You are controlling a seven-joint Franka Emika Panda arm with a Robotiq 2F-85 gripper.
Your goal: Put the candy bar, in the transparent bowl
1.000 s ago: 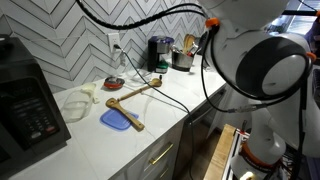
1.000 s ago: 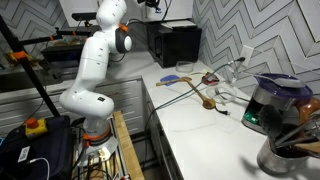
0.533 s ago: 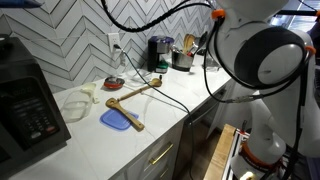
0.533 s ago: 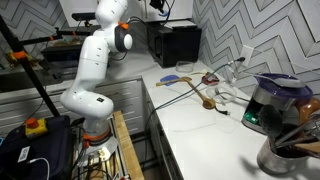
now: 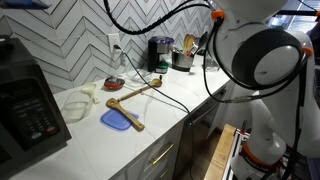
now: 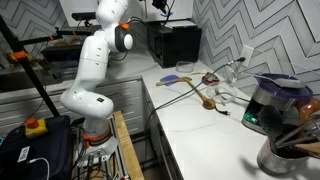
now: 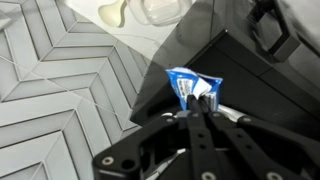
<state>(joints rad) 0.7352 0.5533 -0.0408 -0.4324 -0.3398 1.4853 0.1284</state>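
In the wrist view my gripper (image 7: 196, 106) is shut on the candy bar (image 7: 190, 86), a blue and white wrapper that sticks out past the fingertips. I hold it high above the black microwave (image 7: 245, 70). The transparent bowl (image 7: 165, 8) shows at the top edge of the wrist view, on the white counter. In both exterior views the bowl (image 5: 74, 103) (image 6: 183, 68) sits next to the microwave. The gripper (image 6: 160, 6) is at the top of the frame, above the microwave.
A blue flat piece (image 5: 116, 120), a wooden spoon (image 5: 131, 95) and a small dark-red dish (image 5: 114, 83) lie near the bowl. A coffee machine (image 5: 160, 52) and a utensil holder (image 5: 183, 58) stand farther along. A cable crosses the counter. The coffee machine (image 6: 270, 105) stands close to an exterior camera.
The gripper with the candy bar has shifted a little along above the microwave. The arm's elbow has moved slightly. Nothing on the counter has moved.
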